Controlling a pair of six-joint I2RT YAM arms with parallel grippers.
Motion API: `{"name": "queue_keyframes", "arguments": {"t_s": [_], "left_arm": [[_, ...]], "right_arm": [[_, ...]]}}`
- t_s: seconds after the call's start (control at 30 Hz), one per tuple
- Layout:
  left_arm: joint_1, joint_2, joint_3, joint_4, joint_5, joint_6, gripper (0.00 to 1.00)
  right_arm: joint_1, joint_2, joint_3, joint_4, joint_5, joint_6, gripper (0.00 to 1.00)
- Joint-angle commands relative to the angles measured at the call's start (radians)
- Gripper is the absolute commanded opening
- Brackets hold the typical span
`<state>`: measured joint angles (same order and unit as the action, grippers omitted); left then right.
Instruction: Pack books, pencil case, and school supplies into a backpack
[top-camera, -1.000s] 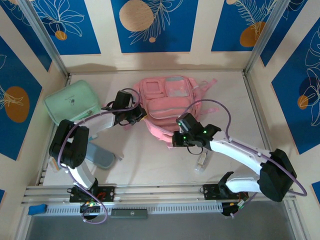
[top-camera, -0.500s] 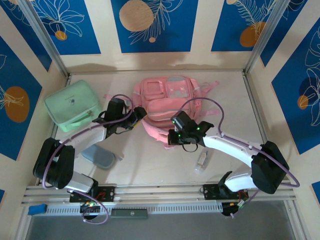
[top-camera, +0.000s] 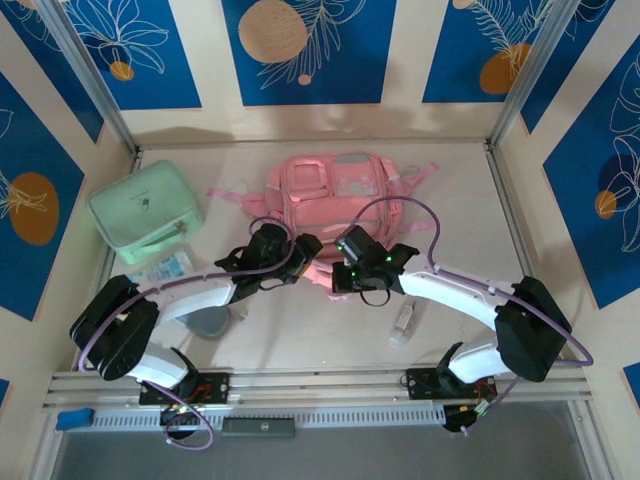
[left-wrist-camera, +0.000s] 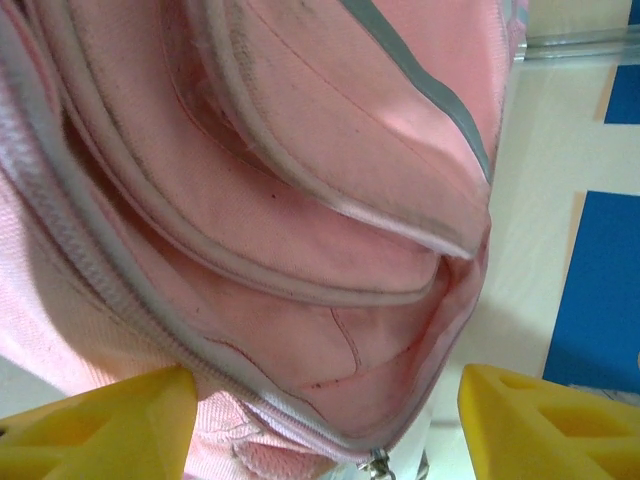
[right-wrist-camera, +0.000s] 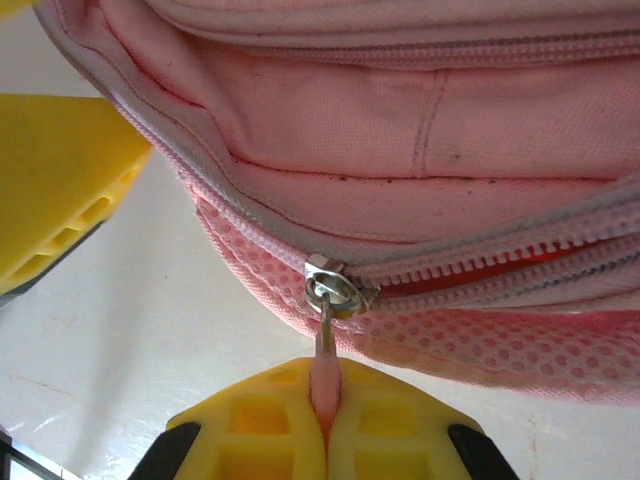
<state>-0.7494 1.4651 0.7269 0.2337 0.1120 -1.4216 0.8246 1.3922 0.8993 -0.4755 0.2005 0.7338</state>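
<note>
The right gripper (right-wrist-camera: 322, 400) has its two yellow fingers pressed together on the small pink zip tab (right-wrist-camera: 324, 372). The tab hangs from the metal slider (right-wrist-camera: 331, 288) at the near edge of the backpack (top-camera: 338, 190). To one side of the slider the two rows of teeth stand a little apart and some red shows between them, so I judge the zip is only just begun.

What has changed is the left gripper (left-wrist-camera: 320, 425). A second ago it was shut and stood at the left flank of the bag; now it has come around to the near edge, just beside the right one, and its fingers (left-wrist-camera: 105, 420) are apart with pink cloth between them, clamping nothing. To me this looks like a preparation to hold the fabric so that the zip can run without dragging the whole bag.

Further out, nothing I see is packed yet. The grey-blue pencil case (top-camera: 207, 321) lies on the table (top-camera: 300, 340), partly under the left arm. The blue-and-white packet (top-camera: 166, 267) is beside the green case (top-camera: 143, 208), and the small bottle (top-camera: 403, 322) lies below the right arm. Both arms cross in front of the bag's mouth, so the way in is crowded.
</note>
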Motion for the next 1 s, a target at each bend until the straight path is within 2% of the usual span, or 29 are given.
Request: {"name": "queue_keyframes", "arguments": {"t_s": [0.0, 0.17, 0.37, 0.47, 0.63, 0.77, 0.97], "left_arm": [[-0.03, 0.027, -0.004, 0.052, -0.068, -0.08, 0.66], [-0.066, 0.035, -0.011, 0.006, -0.136, -0.128, 0.6], [-0.07, 0.096, -0.006, 0.028, -0.133, -0.16, 0.48], [-0.07, 0.113, -0.026, 0.069, -0.156, -0.17, 0.3], [-0.062, 0.095, -0.024, 0.017, -0.179, -0.116, 0.01], [-0.027, 0.035, -0.031, -0.086, -0.202, -0.029, 0.0], [0.111, -0.082, -0.033, -0.255, -0.167, 0.162, 0.0]], "right_arm": [[0.014, 0.007, 0.039, 0.016, -0.005, 0.007, 0.0], [0.015, 0.01, 0.039, 0.022, -0.007, 0.007, 0.0], [0.016, 0.023, 0.048, 0.017, 0.0, 0.006, 0.0], [0.016, 0.026, 0.056, 0.007, 0.009, 0.002, 0.0], [0.012, 0.026, 0.061, -0.031, 0.023, -0.01, 0.0], [-0.007, -0.014, 0.06, -0.095, 0.042, -0.025, 0.0], [-0.115, -0.099, -0.002, -0.193, 0.029, -0.048, 0.0]]}}
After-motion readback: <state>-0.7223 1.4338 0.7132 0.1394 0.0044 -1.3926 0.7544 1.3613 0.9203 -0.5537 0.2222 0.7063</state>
